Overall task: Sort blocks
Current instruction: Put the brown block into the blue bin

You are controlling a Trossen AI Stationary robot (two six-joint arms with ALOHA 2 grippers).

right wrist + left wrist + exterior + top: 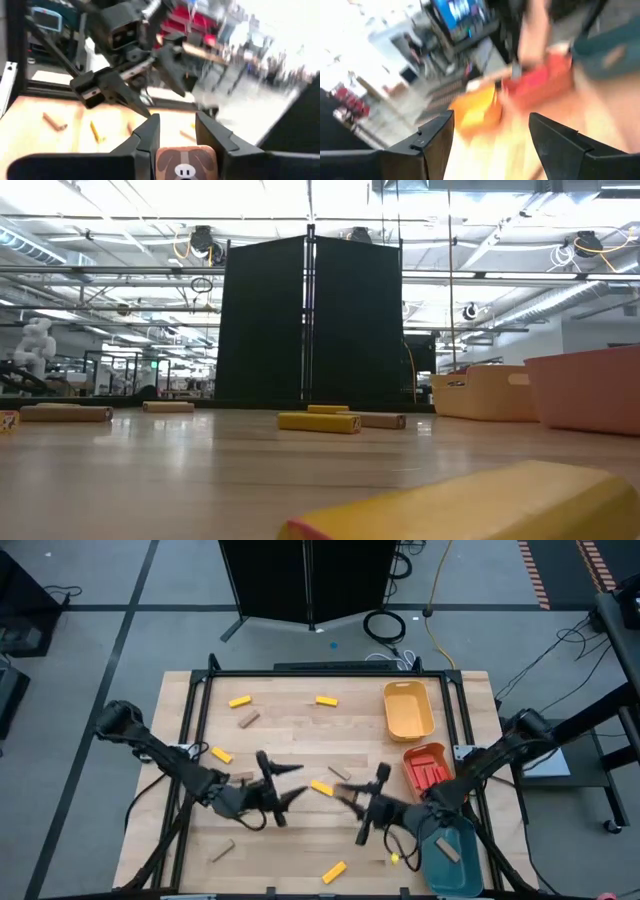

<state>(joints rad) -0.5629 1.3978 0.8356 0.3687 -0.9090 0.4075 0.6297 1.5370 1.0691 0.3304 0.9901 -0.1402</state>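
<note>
The left tool (285,783) hangs over the middle of the wooden surface (290,730) with its fingers (432,142) spread wide and nothing between them. Facing it just to the right, the right tool (345,795) pinches a tan block (186,162) printed with a dog's face, its fingers narrow around it. Other blocks lie scattered: a yellow block (239,700) near the far left, another yellow block (334,872) at the near edge, red blocks (428,772) in the red tray (425,752).

Floor: grey (120,600) | Backdrop: black folding screen (310,320) | Ceiling: exposed pipes, bright overhead lights (120,200)
</note>
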